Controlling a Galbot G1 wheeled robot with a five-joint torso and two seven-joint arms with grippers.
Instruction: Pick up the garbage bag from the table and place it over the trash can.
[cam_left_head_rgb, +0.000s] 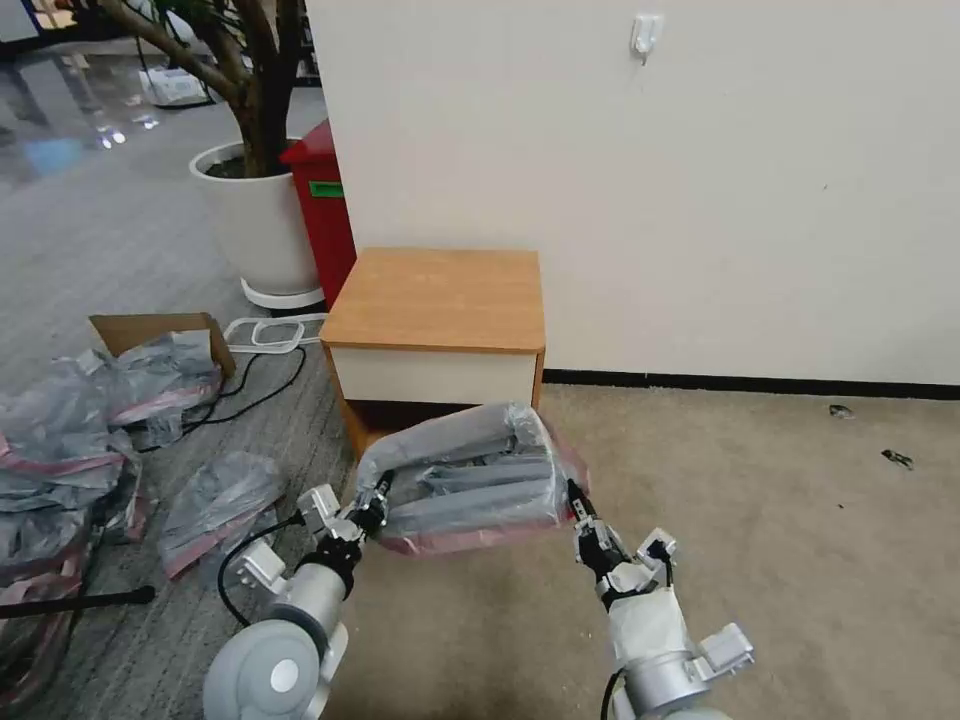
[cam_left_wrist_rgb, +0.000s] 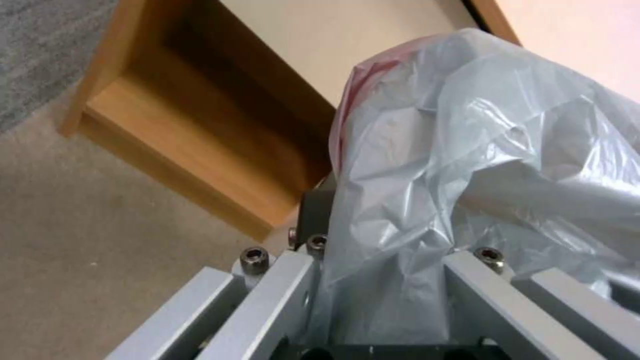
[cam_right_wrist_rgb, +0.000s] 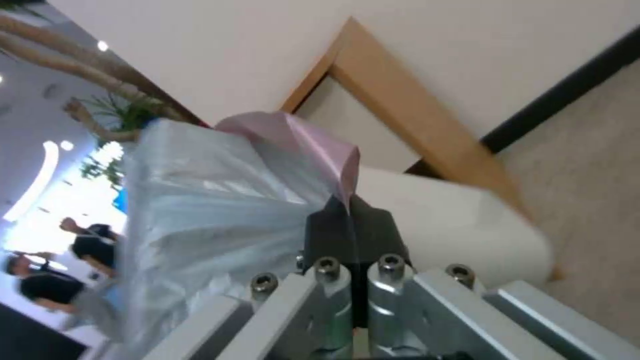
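Observation:
The garbage bag (cam_left_head_rgb: 470, 480), grey and crinkly with a pink band, is stretched out between my two grippers just in front of the table (cam_left_head_rgb: 435, 295). It drapes over a boxy shape. In the right wrist view the cream trash can (cam_right_wrist_rgb: 453, 225) shows beneath the bag (cam_right_wrist_rgb: 213, 190). My right gripper (cam_left_head_rgb: 577, 500) is shut on the bag's pink rim (cam_right_wrist_rgb: 313, 145). My left gripper (cam_left_head_rgb: 380, 500) is at the bag's other end; its fingers (cam_left_wrist_rgb: 313, 210) are nearly shut, with the bag's plastic (cam_left_wrist_rgb: 480, 165) bunched between them.
A white plant pot (cam_left_head_rgb: 255, 220) and a tall red bin (cam_left_head_rgb: 325, 210) stand behind the table's left side. A heap of grey bags (cam_left_head_rgb: 60, 450), a cardboard box (cam_left_head_rgb: 150, 330) and cables (cam_left_head_rgb: 270, 370) lie on the floor to the left. Beige carpet (cam_left_head_rgb: 780, 520) stretches right.

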